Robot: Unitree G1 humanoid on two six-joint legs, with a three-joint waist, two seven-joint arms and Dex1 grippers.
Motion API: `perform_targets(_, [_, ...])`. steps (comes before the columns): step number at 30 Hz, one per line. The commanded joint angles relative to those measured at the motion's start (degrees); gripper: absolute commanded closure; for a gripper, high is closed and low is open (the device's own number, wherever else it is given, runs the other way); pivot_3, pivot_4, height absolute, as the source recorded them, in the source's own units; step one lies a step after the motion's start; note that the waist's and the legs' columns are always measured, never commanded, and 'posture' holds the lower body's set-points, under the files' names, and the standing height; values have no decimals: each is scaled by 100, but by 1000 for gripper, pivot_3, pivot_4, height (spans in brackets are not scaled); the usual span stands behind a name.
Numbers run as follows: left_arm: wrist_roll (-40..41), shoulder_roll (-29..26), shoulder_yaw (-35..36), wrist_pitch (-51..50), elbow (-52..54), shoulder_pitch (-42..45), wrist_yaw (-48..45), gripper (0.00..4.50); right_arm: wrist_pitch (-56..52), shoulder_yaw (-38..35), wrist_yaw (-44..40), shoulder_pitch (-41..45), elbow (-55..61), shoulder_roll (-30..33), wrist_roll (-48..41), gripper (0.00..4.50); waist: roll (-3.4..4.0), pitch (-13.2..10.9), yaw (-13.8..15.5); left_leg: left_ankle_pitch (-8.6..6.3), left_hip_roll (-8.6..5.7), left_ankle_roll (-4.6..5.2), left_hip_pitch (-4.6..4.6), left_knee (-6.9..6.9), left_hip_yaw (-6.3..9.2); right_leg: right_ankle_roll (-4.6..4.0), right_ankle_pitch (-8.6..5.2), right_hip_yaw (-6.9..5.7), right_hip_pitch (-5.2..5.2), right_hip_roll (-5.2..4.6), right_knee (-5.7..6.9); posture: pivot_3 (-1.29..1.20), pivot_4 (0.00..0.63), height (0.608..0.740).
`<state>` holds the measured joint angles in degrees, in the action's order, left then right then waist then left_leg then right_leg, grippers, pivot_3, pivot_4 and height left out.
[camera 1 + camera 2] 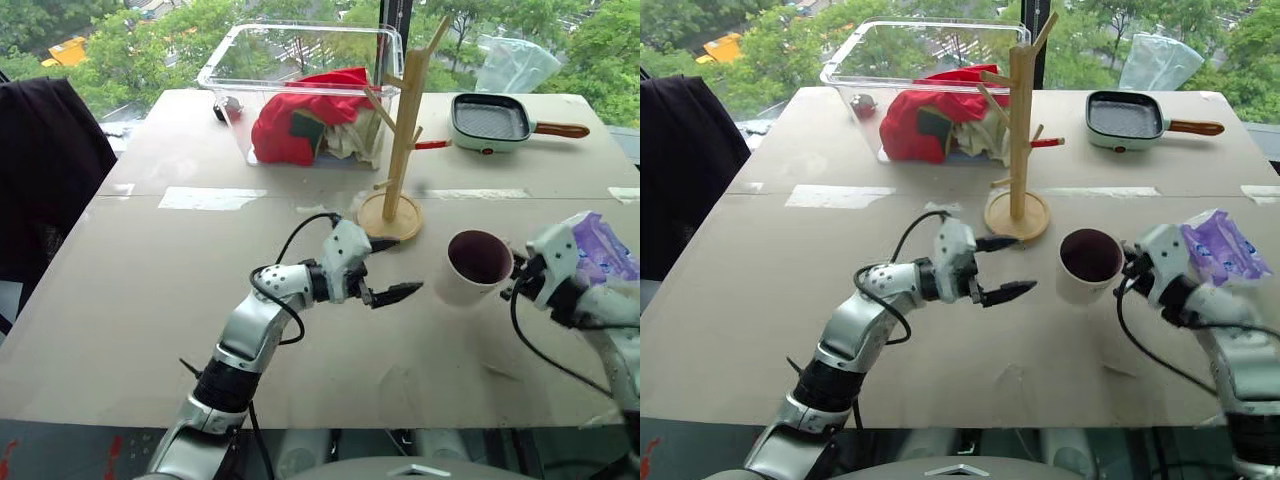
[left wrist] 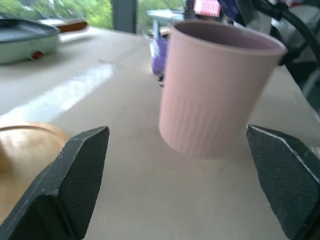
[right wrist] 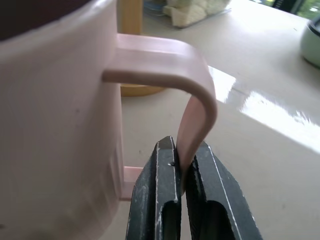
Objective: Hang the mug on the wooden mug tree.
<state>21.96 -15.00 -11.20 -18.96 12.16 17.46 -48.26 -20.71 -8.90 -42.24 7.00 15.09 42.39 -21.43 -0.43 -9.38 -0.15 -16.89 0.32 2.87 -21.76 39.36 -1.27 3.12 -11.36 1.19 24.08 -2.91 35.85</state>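
the mug point(image 1: 477, 266) is held off the table point(image 1: 150, 300), just in front of and to the right of the wooden mug tree point(image 1: 405, 140), its dark mouth tipped up toward the camera. the right gripper point(image 3: 182, 170) is clamped on the mug's loop handle point(image 3: 195, 115), both black fingers pinching the thin strip from either side; its forearm reaches in from the right of the mug tree, wrist angled forward and leftward. the left gripper point(image 1: 392, 270) hovers in front of the mug tree's round base point(image 1: 390, 216), pointing roughly level toward the mug, fingers spread apart with nothing between them; the mug sits just beyond them. the left arm bends up from below, elbow low, wrist cocked to the right. behind the mug tree stands a clear plastic bin point(image 1: 230, 70) with red cloth point(image 1: 295, 120).
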Motion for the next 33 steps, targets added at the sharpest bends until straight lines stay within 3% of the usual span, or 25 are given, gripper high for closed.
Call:
perform_targets(1, [522,255,419,246,543,-175,225,0,-179,-68,-622,735,54,618,-134,4431,-21,1,13,0,0,0,0,0,6,0,0,-7,-1,1,0,0,150,740])
perform_targets(5, [687,501,487,418,874,-541,448,0,95,296,-1374,2107,-880,1100,109,4431,-22,0,46,0,4,-1,-2,-6,21,1,1,-21,-4,10,-4,0,150,740])
perform_targets(14, [339,774,308,979,1165,-969,954,0,1494,1506,-2756,4661,-3376,989,1196,4431,-17,-5,62,0,2,-1,-3,-4,2,-2,1,-8,-1,2,-12,0,150,740])
perform_targets(20, [75,800,296,1353,1177,-1098,1237,0,2098,1825,-3198,5475,-4353,638,1565,4431,-16,-5,78,1,6,-2,-5,-9,9,-4,1,-16,0,-1,-11,0,150,740])
perform_targets(33, [-86,731,231,1640,1132,-1193,1443,0,2812,2092,-3480,6226,-5190,-103,2067,4431,-15,-6,83,1,4,-3,-14,-11,8,-6,2,-25,13,-22,-7,0,150,740])
